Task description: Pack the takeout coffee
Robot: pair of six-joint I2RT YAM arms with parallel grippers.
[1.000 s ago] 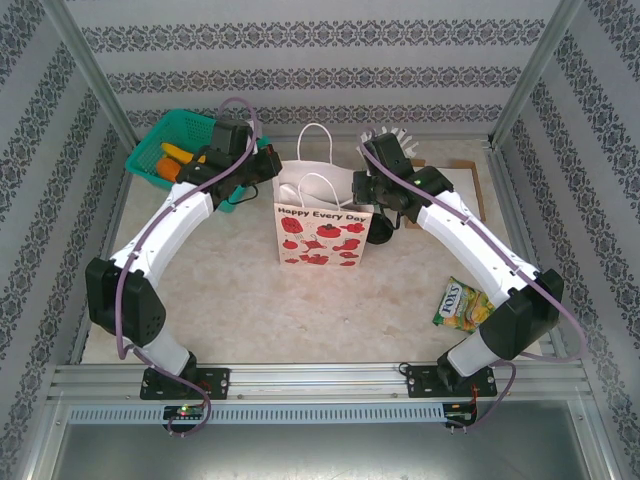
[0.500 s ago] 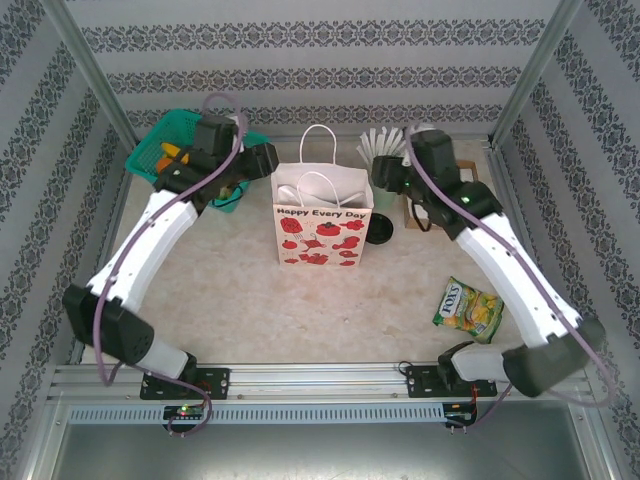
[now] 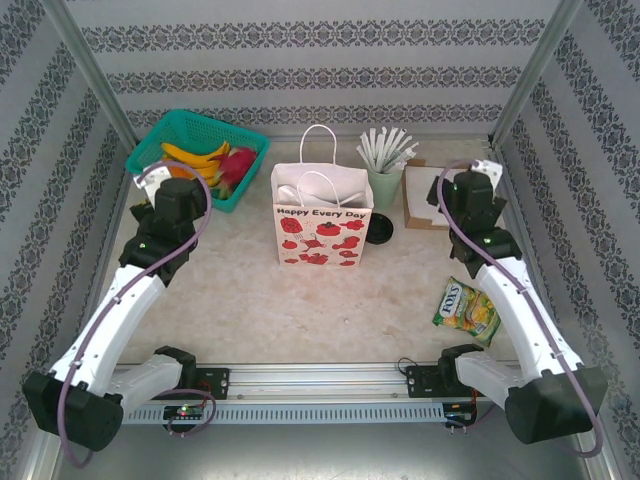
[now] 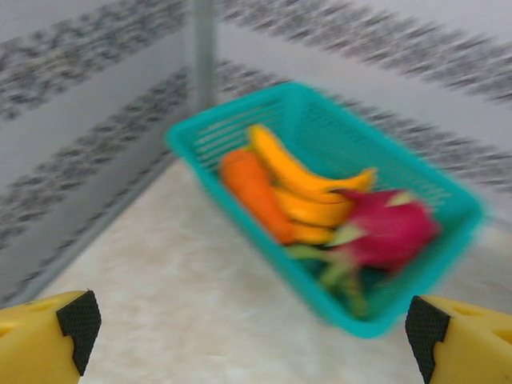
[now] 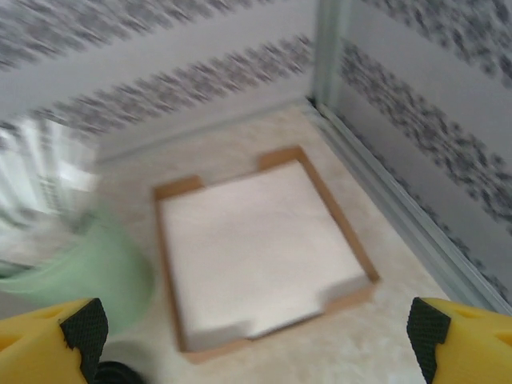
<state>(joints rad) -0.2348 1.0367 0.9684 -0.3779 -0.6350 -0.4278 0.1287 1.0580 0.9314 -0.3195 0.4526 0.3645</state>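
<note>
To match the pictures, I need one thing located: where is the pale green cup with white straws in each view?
Top view: the pale green cup stands at the back, right of the paper bag.
Right wrist view: the cup, blurred, at the left edge.
Left wrist view: faces the fruit basket.
Shared landmark: the white napkins, just right of the cup.

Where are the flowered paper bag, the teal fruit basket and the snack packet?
White paper gift bag with red flowers (image 3: pixel 322 238), top view, on its printed front.
Teal plastic fruit basket (image 3: pixel 215 128), top view, on its far wall.
Green-and-yellow snack packet (image 3: pixel 466 305), top view, on its middle.
</note>
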